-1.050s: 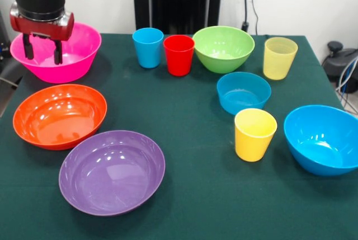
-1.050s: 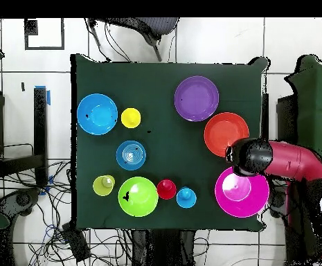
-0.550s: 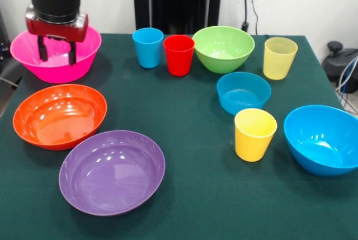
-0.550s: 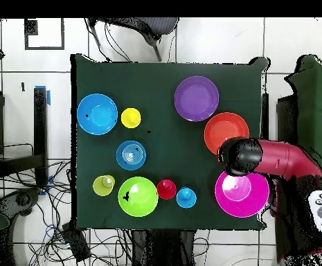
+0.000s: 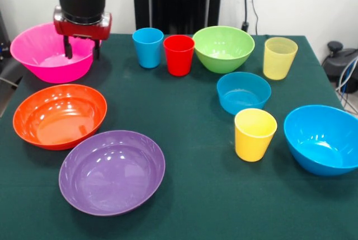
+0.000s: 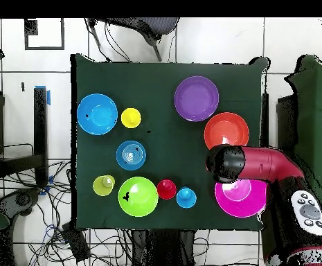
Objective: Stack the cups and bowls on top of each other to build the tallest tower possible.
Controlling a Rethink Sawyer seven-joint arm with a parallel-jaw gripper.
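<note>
My gripper is open and holds nothing. It hangs at the right rim of the big pink bowl, one finger over the inside and one outside the rim. In the overhead view my wrist covers the pink bowl's edge. The orange bowl and purple bowl sit in front of the pink one. A blue cup, red cup, green bowl and pale yellow cup line the back. Nothing is stacked into a tower; every piece stands alone, open side up.
On the right stand a small blue bowl, an opaque yellow cup and a medium blue bowl close to the table's right edge. Bare green cloth runs down the middle.
My gripper has moved right in the front view, from over the pink bowl's left part to its right rim. It stayed open. No cup or bowl has moved.
</note>
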